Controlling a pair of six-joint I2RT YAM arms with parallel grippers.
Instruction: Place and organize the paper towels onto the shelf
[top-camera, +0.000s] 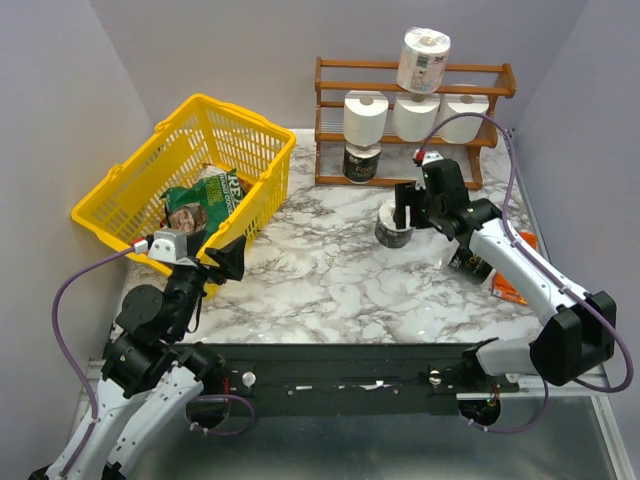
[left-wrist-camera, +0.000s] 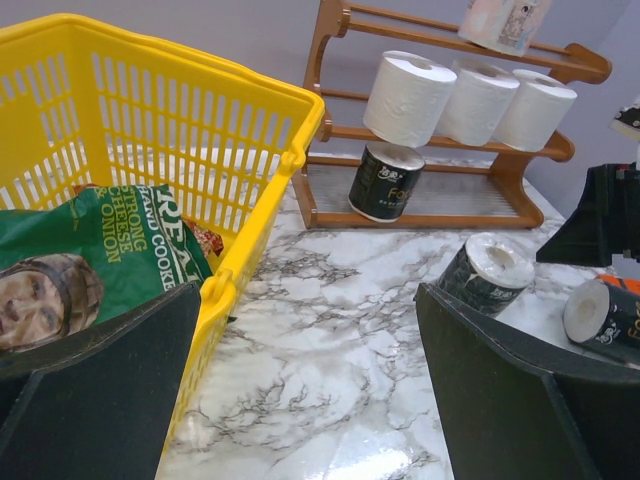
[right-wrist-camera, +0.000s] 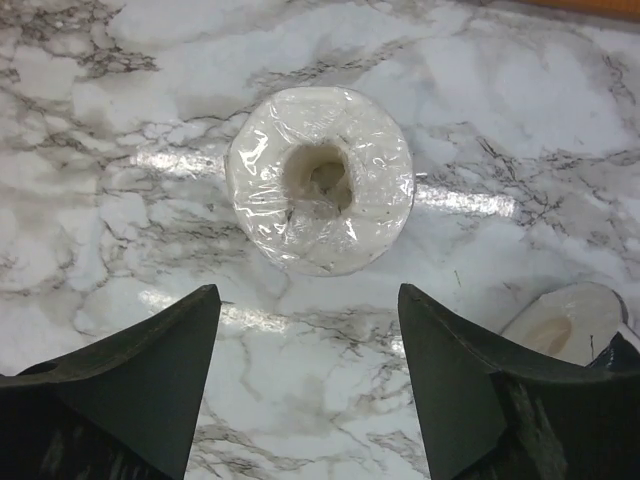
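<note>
The reddish-brown shelf stands at the back right. Three white paper towels sit side by side on its middle tier. A printed-wrapper roll rests on top, and a black-wrapped roll stands on the bottom tier. Another black-wrapped roll stands upright on the marble. My right gripper hovers just over it, open; the right wrist view shows its plastic-covered top ahead of my open right gripper. A third dark roll lies by the right arm. My left gripper is open and empty beside the basket.
A yellow plastic basket with a green snack bag fills the left side, close against my left gripper. An orange item lies at the right edge. The walls close in behind the shelf.
</note>
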